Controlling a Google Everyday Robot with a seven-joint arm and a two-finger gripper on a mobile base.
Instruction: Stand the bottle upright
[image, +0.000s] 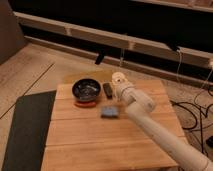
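One arm reaches across your worktop (90, 145) — end effector (118, 80) clenched near the black bowl (86, 90). Bottle not visible, likely hidden behind the arm; probably light, slippery — grip mid-body.

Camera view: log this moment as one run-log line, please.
arm: stretched over wooden table | pincer: shut, near black oblong object | bottle: not visible | bowl: left | blue sponge: centre

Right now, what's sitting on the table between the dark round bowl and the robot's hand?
In the camera view, a small black oblong object lies on the wooden table between the dark round bowl and the hand at the table's far edge.
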